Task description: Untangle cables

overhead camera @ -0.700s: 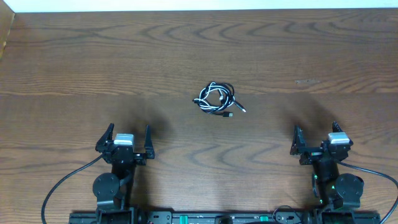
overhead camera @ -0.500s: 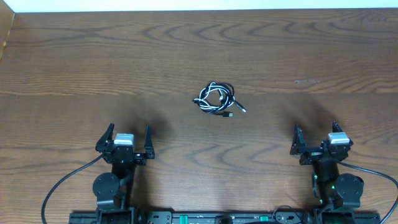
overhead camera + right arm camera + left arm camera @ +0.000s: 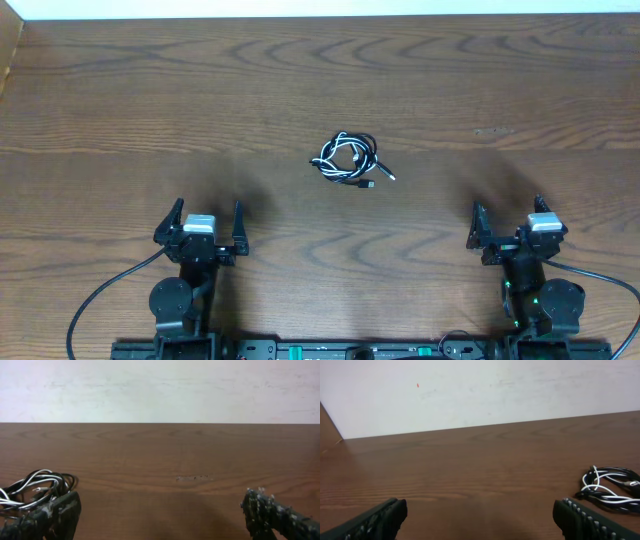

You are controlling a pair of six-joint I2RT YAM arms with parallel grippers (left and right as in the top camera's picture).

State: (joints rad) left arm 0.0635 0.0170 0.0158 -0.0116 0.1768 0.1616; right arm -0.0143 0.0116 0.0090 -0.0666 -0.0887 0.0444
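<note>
Overhead: the cables (image 3: 348,162), one black and one white, lie knotted in a small loose bundle near the middle of the wooden surface (image 3: 120,110). The bundle is slightly longer along a line from far-left to near-right, and two short plug ends poke out of it toward the near-right. The left fingers (image 3: 171,222) and the right fingers (image 3: 477,222) hover over the near half of the surface, well apart from the bundle on either side, each pair spread wide with nothing between them.

Left wrist: the left fingers (image 3: 375,519) show at the bottom corners, wide apart and empty. The cables (image 3: 607,491) lie ahead at the right edge, partly cut off, with a pale wall (image 3: 480,390) behind the surface.

Right wrist: the right fingers (image 3: 277,516) are likewise spread and empty. The cables (image 3: 35,486) lie ahead at the left, partly behind the left-hand finger.
</note>
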